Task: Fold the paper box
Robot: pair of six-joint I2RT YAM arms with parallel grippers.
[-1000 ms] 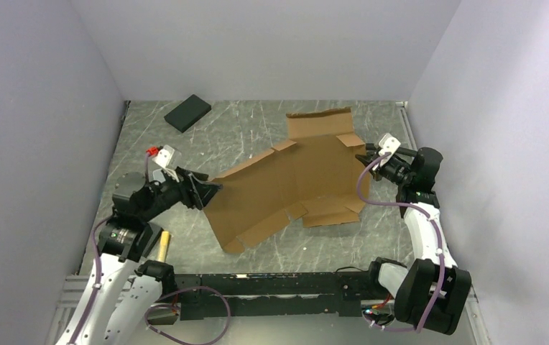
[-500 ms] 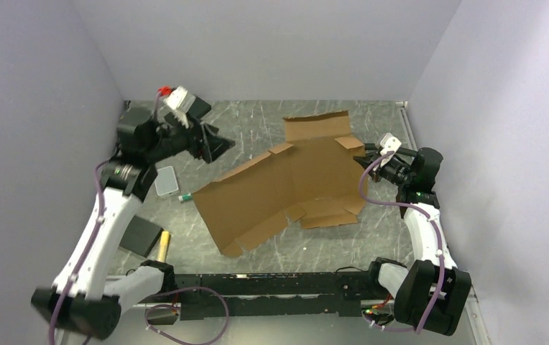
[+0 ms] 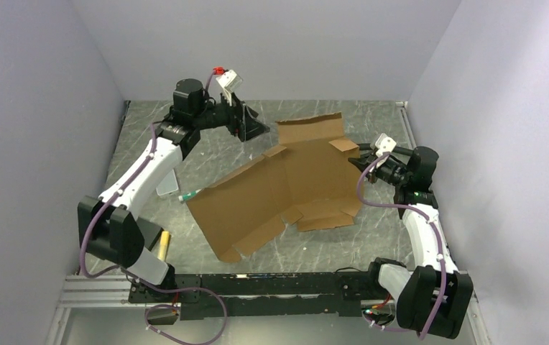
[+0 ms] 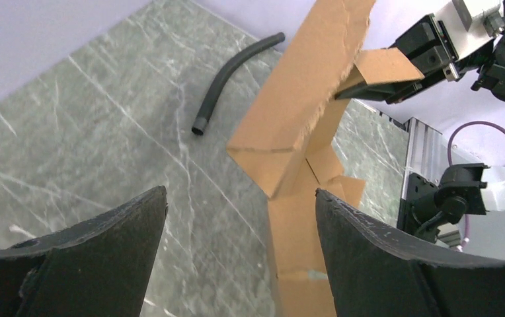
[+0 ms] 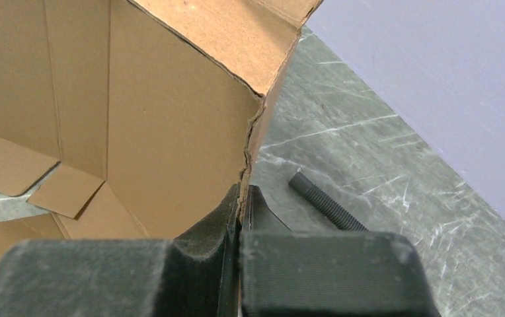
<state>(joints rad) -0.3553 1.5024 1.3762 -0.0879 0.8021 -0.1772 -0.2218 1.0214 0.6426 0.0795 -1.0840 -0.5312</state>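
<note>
The paper box (image 3: 279, 187) is a brown die-cut cardboard sheet, partly unfolded, lying across the middle of the table with its far flap (image 3: 311, 129) raised. My right gripper (image 3: 363, 152) is shut on the box's right edge; the right wrist view shows the cardboard edge (image 5: 244, 165) pinched between the fingers. My left gripper (image 3: 257, 129) is open and empty, raised above the table at the far left of the box, its tips close to the raised flap. In the left wrist view the box (image 4: 296, 125) stands just ahead of the open fingers (image 4: 362, 244).
A grey ribbed hose (image 4: 227, 79) lies on the table beyond the box, also in the right wrist view (image 5: 322, 201). A grey flat pad (image 3: 168, 181), a small green-tipped item (image 3: 187, 195) and a yellow-ended tool (image 3: 164, 244) lie at the left. Purple walls close in the sides.
My left arm has swung up from the box's left corner to the far side, near the raised flap. The box has slid slightly left. My right gripper stays clamped on the box edge.
</note>
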